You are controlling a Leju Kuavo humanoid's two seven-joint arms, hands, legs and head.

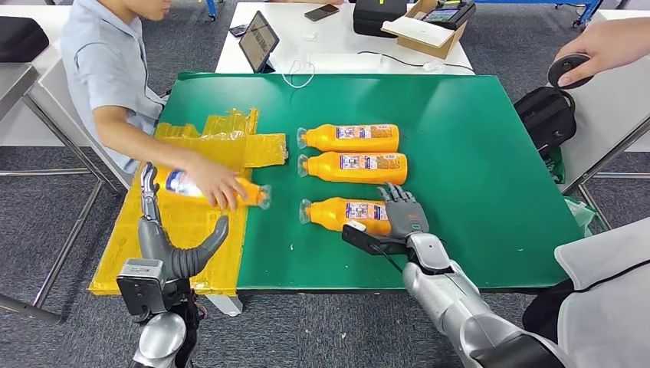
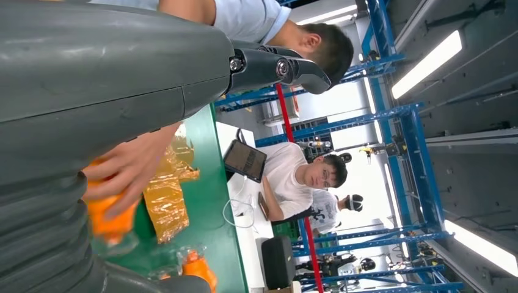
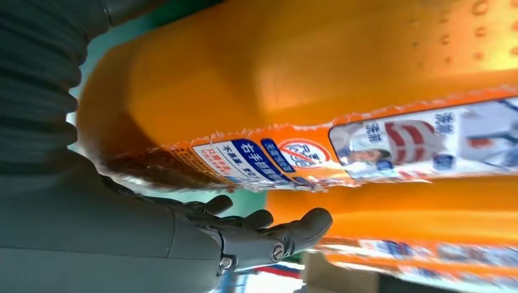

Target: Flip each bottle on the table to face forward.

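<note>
On the green table [image 1: 475, 153], the right hand [image 1: 400, 216] rested fingers-spread at the nearest bottle's [image 1: 345, 213] three o'clock end, seemingly needing a grip before turning it, while the left hand [image 1: 165, 238] waited open.

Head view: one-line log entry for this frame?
right hand: on nearest bottle, grip unclear | left hand: open | person's hand: on fourth bottle | two bottles lying behind
</note>
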